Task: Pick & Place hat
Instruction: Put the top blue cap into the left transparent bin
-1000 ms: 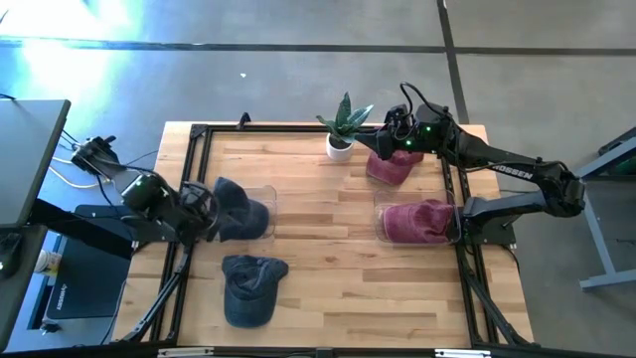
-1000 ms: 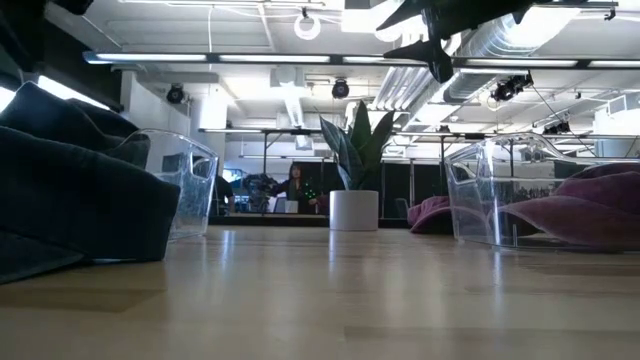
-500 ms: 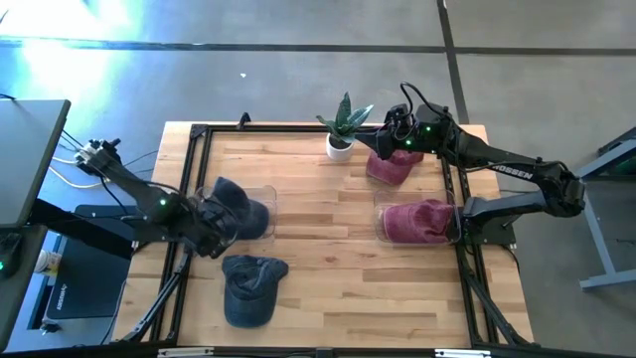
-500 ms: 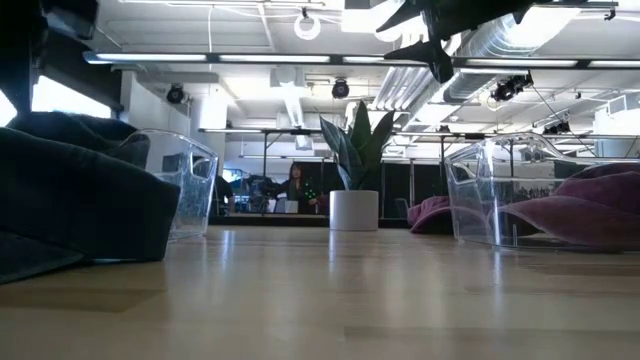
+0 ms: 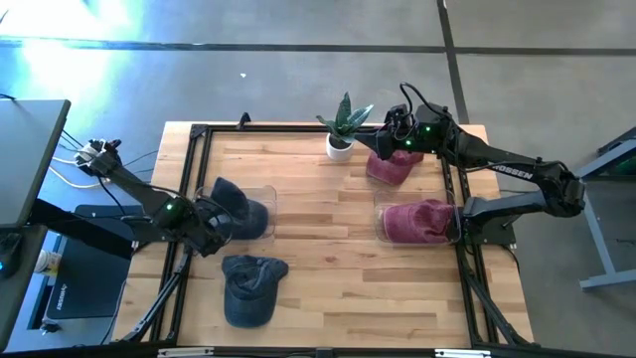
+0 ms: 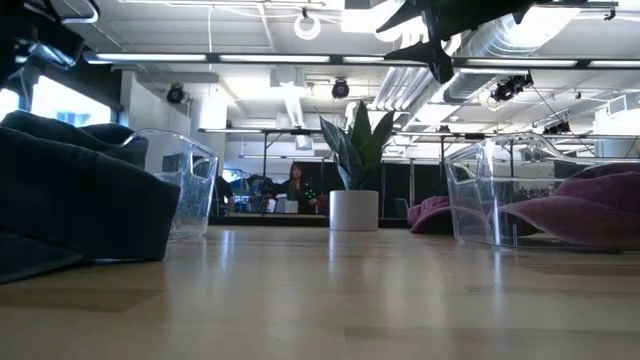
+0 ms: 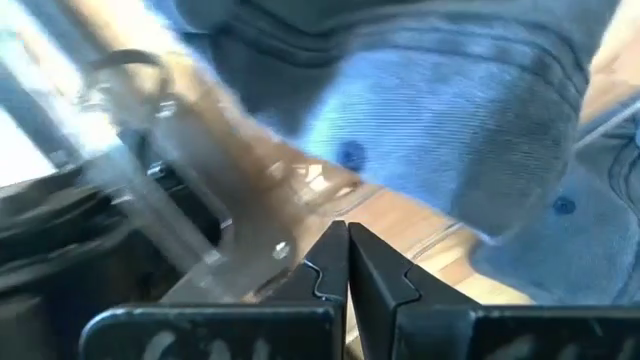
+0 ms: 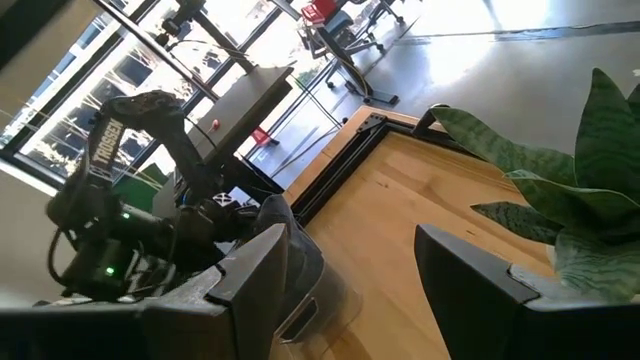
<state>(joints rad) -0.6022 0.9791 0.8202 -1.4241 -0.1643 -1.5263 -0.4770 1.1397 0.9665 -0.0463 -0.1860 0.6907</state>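
Dark blue fabric cap (image 5: 235,209) sits in the clear plastic bin (image 5: 260,221) at table left; a second dark blue cap (image 5: 248,287) lies on the wood table (image 5: 318,249) just in front. Left gripper (image 7: 347,262), fingers pinched together and empty, hovers at that bin's outer edge. Right gripper (image 5: 390,134), fingers spread wide, empty, hangs above the maroon cap (image 5: 390,166) beside the potted plant (image 5: 342,127). Another maroon cap (image 5: 417,219) fills the right clear bin (image 5: 382,225).

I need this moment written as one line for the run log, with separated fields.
left end effector: shut, empty, beside blue hat in clear bin | right end effector: open, above red hat | second blue hat: on table
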